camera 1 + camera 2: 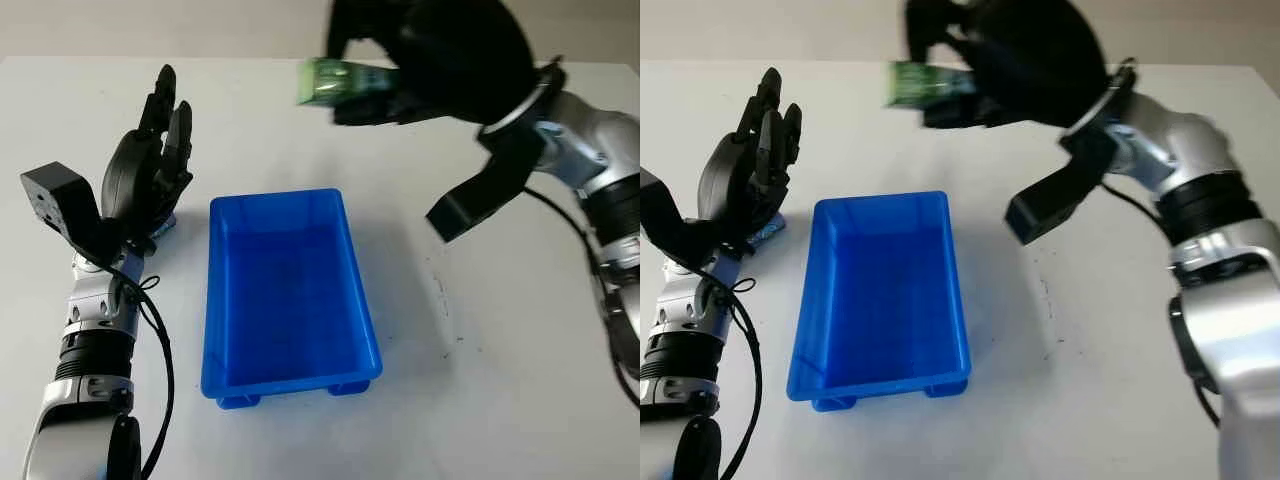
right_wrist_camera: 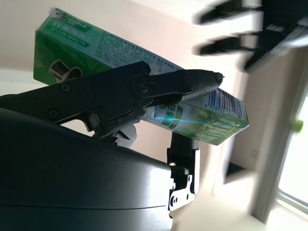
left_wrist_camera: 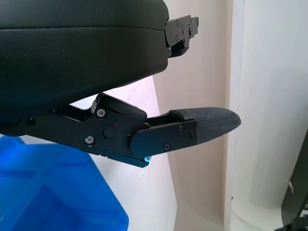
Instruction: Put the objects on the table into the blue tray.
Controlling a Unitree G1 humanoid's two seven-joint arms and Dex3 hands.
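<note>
R hand (image 1: pixel 400 75) clamped on green box (image 1: pixel 330 82), held high; blue tray (image 1: pixel 290 290) sits below & nearer robot. L hand (image 1: pixel 145 175) open, beside tray's left wall.

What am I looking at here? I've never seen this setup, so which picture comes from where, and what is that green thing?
This is a humanoid robot with two arms ending in black three-finger hands. The two wide pictures come from a stereo camera on its head, looking down at a white table. The two close-ups come from cameras at each wrist. On the table stands a blue tray with nothing inside it. The right hand is raised beyond the tray's far end, gripping a green box with a barcode. The left hand is open, beside the tray's left side, with a small blue item partly hidden beneath it.
</note>
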